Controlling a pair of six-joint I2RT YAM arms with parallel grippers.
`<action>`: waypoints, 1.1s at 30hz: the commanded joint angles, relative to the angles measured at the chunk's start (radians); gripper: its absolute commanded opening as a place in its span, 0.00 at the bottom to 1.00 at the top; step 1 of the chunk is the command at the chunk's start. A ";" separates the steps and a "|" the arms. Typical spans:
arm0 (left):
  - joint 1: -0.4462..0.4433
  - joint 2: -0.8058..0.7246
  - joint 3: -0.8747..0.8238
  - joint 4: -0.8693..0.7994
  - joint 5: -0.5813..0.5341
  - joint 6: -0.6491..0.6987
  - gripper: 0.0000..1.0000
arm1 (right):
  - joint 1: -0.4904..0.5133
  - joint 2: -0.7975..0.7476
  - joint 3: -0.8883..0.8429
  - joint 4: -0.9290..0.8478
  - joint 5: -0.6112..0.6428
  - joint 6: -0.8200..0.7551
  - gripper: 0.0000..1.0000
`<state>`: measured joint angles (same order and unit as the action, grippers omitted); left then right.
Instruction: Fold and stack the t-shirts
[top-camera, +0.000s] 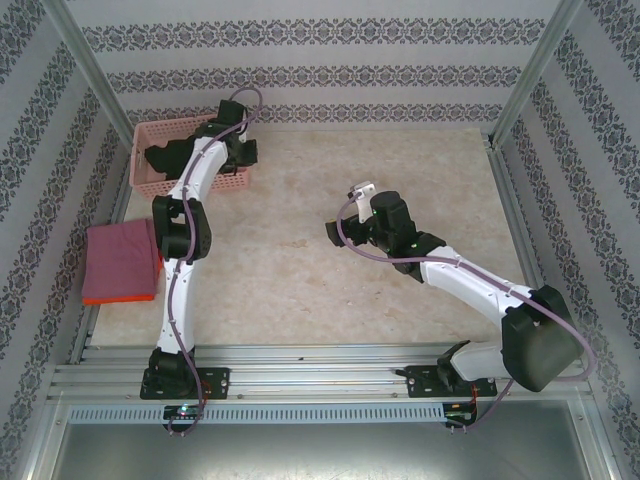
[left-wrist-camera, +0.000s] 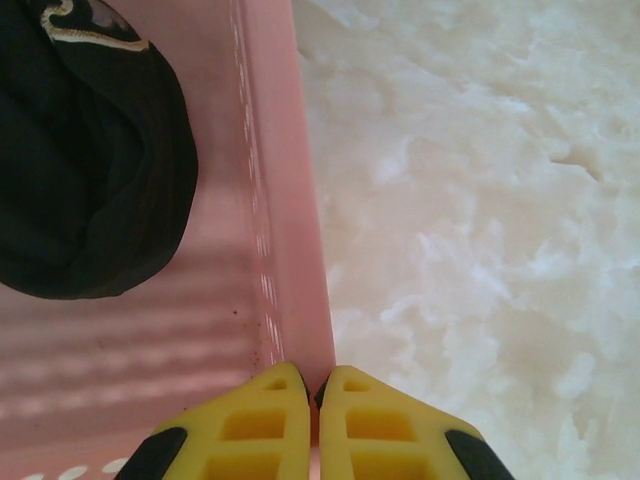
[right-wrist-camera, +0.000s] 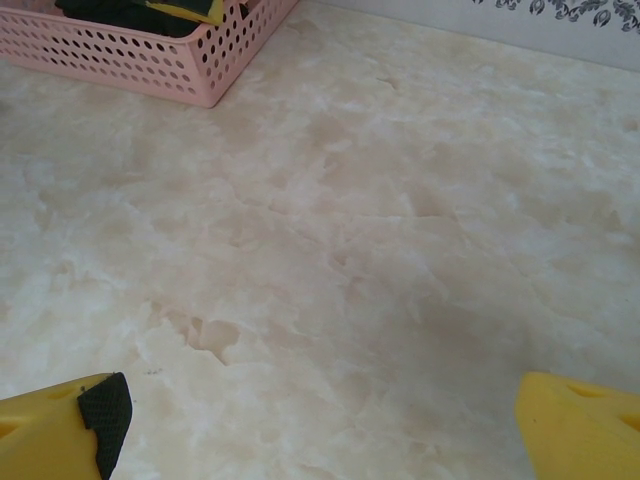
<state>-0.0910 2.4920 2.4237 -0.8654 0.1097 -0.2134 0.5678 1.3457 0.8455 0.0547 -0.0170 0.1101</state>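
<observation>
A black t-shirt with a tan emblem lies bunched inside the pink lattice basket. The basket stands at the table's far left with the black t-shirt in it. My left gripper is shut on the basket's right wall, one yellow finger inside and one outside. In the top view the left gripper is at the basket's right end. A folded dusty-pink t-shirt lies on an orange one at the left edge. My right gripper hovers open over bare table, and the wrist view shows the right gripper with nothing between its fingers.
The marble-look tabletop stretches between the arms. Metal frame posts and patterned walls bound the table on three sides. The basket's corner lies ahead and to the left of the right gripper.
</observation>
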 joint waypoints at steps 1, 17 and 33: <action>0.034 -0.008 0.029 0.040 -0.036 0.016 0.30 | 0.009 0.008 0.041 0.001 -0.010 0.024 0.98; 0.129 -0.132 -0.040 0.051 -0.261 -0.105 1.00 | 0.035 0.067 0.070 0.033 0.003 0.031 0.98; 0.230 0.186 0.225 0.037 -0.274 -0.222 1.00 | 0.038 0.037 0.058 -0.025 -0.026 0.039 0.98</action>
<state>0.1276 2.6518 2.6114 -0.8246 -0.1711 -0.3939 0.5922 1.4071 0.9005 0.0490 -0.0208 0.1322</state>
